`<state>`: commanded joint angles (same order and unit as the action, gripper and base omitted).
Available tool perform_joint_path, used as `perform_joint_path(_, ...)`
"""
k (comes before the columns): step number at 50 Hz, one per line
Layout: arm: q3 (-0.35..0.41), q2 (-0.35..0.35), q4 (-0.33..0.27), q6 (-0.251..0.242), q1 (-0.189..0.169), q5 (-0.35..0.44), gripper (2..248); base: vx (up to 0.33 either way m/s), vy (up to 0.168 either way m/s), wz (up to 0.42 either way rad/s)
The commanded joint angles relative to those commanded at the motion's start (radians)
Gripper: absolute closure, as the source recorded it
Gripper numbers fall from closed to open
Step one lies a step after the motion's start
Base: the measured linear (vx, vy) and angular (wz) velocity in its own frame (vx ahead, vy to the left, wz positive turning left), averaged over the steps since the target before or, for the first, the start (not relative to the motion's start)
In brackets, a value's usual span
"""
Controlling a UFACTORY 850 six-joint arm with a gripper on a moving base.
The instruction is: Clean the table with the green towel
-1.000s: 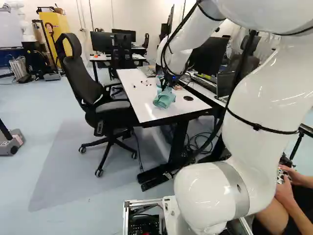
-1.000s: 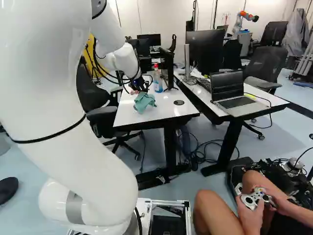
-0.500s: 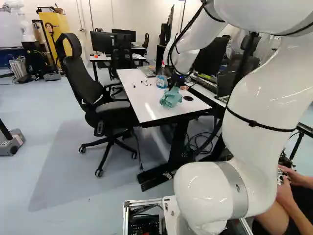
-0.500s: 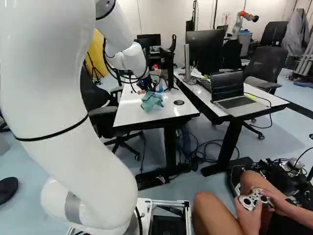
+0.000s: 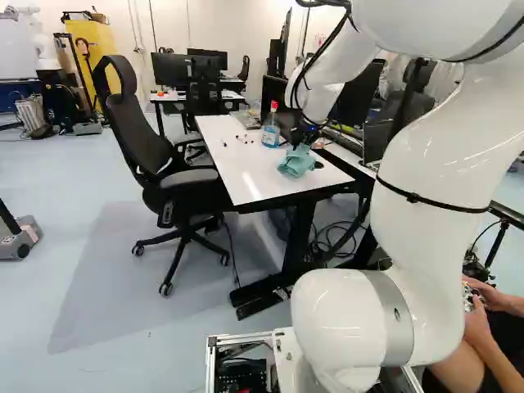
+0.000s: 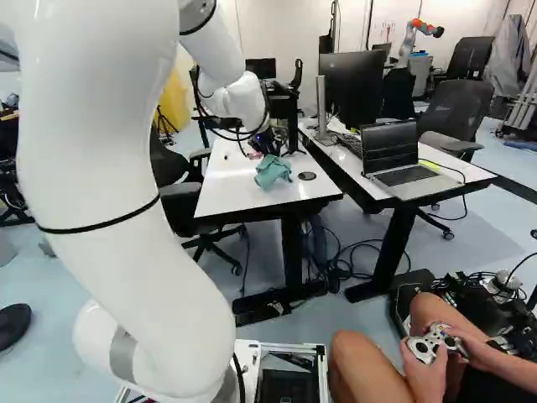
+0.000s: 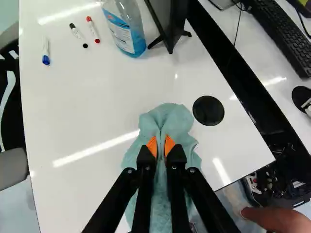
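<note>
Green towel [image 7: 170, 119] bunches in the tool [image 6: 267, 144], labelled bottle [image 7: 129, 36] ahead.

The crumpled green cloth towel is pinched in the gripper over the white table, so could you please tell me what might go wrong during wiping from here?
The towel could snag on the flat black disc close beside it. A long sweep ahead might tip the clear bottle of blue liquid standing on the table. The loose markers lie there too and could roll if brushed.
</note>
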<state>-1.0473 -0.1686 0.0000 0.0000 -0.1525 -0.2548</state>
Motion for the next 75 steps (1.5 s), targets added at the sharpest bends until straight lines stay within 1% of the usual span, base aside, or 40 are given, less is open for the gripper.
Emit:
perform_joint_path(25,-0.057,-0.050,0.000,0.000,-0.075,0.000,211,0.000,0.000,0.000)
perform_joint_path(55,-0.100,-0.087,0.000,0.000,-0.162,0.000,211,0.000,0.000,0.000)
perform_joint_path(62,-0.107,-0.093,0.000,0.000,-0.174,0.000,211,0.000,0.000,0.000)
perform_joint_path(75,-0.107,-0.094,0.000,0.000,-0.174,0.000,211,0.000,0.000,0.000)
